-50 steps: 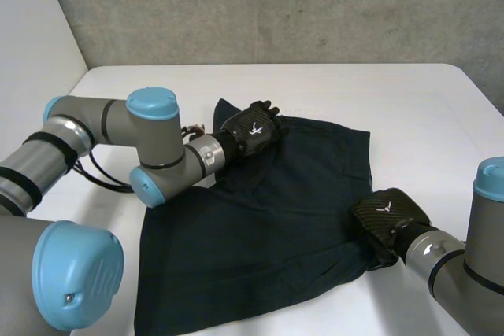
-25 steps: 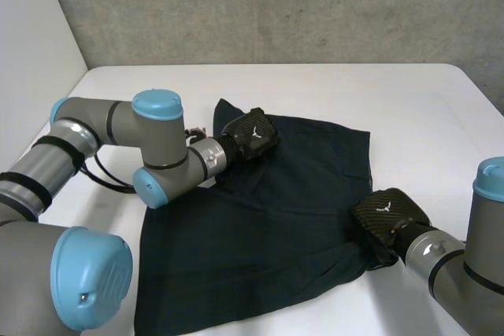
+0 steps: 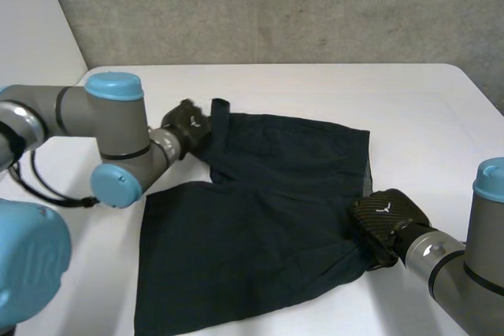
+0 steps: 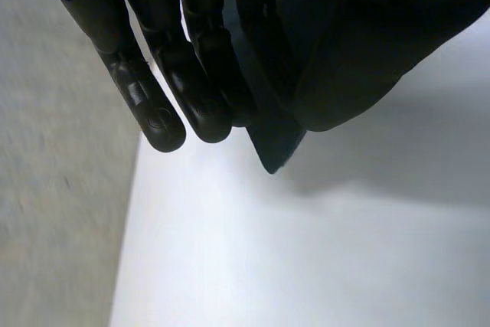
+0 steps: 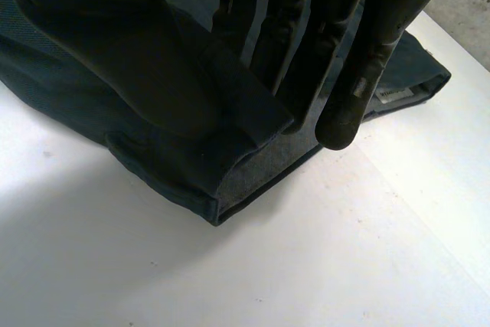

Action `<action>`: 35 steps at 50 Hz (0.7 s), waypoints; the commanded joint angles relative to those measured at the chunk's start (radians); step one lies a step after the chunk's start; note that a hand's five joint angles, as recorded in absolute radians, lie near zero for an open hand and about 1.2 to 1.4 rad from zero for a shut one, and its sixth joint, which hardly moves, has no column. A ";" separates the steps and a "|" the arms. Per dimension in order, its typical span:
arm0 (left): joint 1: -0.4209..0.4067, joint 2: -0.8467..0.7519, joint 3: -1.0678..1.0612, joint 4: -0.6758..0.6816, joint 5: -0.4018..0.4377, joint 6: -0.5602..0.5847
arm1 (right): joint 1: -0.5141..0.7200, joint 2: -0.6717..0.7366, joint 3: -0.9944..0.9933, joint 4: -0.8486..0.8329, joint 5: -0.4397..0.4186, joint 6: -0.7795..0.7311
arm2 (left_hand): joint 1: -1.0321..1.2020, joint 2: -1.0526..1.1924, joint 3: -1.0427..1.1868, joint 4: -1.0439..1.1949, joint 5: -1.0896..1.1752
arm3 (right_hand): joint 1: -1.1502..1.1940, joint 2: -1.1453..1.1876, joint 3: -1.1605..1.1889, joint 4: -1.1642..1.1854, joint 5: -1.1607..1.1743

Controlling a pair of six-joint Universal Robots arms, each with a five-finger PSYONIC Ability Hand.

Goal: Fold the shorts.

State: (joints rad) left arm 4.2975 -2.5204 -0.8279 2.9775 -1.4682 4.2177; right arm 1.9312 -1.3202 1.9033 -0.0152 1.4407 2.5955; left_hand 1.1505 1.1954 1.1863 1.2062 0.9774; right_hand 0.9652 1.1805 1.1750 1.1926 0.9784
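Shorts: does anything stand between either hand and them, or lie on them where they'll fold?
Nothing visible does. The left hand pinches a far corner of the shorts, and the right hand pinches their near right edge. Nothing lies on the cloth.

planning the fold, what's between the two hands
The shorts: in the head view the dark cloth lies unbroken from the left hand at its far corner to the right hand at its side edge.

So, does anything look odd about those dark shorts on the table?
Nothing looks damaged. The shorts lie askew on the table, and their far corner is bunched and lifted where the left hand pinches it; the right hand pinches the right-side edge.
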 commanded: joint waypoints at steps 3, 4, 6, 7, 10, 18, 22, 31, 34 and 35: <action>0.016 0.069 -0.183 -0.012 -0.104 -0.034 | 0.000 -0.001 0.000 0.003 0.001 0.000 | 0.246 0.201 0.210 0.190 0.244 | 0.431 0.216 0.221 0.204 0.243; 0.013 0.071 -0.197 -0.012 -0.107 -0.057 | 0.000 -0.001 0.000 0.003 0.001 0.000 | 0.246 0.201 0.210 0.190 0.244 | 0.431 0.216 0.221 0.204 0.243; 0.008 0.072 -0.203 -0.012 -0.109 -0.085 | 0.002 -0.001 0.000 0.003 0.001 0.000 | 0.246 0.201 0.210 0.190 0.244 | 0.431 0.216 0.221 0.204 0.243; 0.007 0.075 -0.203 -0.012 -0.109 -0.099 | 0.002 -0.001 0.000 0.003 0.001 0.000 | 0.246 0.201 0.210 0.190 0.244 | 0.431 0.216 0.221 0.204 0.243; 0.010 0.089 -0.189 -0.011 -0.122 -0.165 | 0.002 -0.004 0.002 0.005 0.003 0.001 | 0.246 0.201 0.210 0.190 0.244 | 0.431 0.216 0.221 0.204 0.243; 0.013 0.176 -0.186 -0.014 -0.130 -0.346 | 0.000 -0.010 0.003 0.000 0.004 0.002 | -0.754 -0.799 -0.790 -0.810 -0.756 | 0.431 0.216 0.221 0.204 0.243; 0.019 0.262 -0.238 -0.014 -0.127 -0.457 | 0.002 -0.011 0.003 -0.003 0.004 0.006 | -0.884 -0.929 -0.920 -0.940 -0.886 | 0.431 0.216 0.221 0.204 0.243; 0.037 0.555 -0.572 -0.015 -0.121 -0.699 | 0.003 -0.011 -0.041 -0.008 -0.002 0.173 | -0.799 -0.844 -0.835 -0.855 -0.800 | 0.431 0.216 0.221 0.204 0.243; 0.034 0.673 -0.741 -0.014 -0.110 -0.751 | 0.003 -0.011 -0.067 -0.014 -0.005 0.239 | -0.764 -0.809 -0.800 -0.820 -0.765 | 0.431 0.216 0.221 0.204 0.243; 0.028 0.699 -0.782 -0.014 -0.106 -0.760 | 0.003 -0.008 -0.073 -0.017 -0.005 0.256 | -0.764 -0.809 -0.800 -0.819 -0.765 | 0.431 0.216 0.221 0.204 0.243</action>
State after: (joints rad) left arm 4.3323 -2.0424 -1.3025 2.9622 -1.5901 3.5691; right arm 1.9340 -1.3316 1.8756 -0.0221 1.4399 2.7299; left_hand 0.2811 0.2963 0.2948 0.2895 0.1139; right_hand 0.9653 1.1805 1.1750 1.1926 0.9804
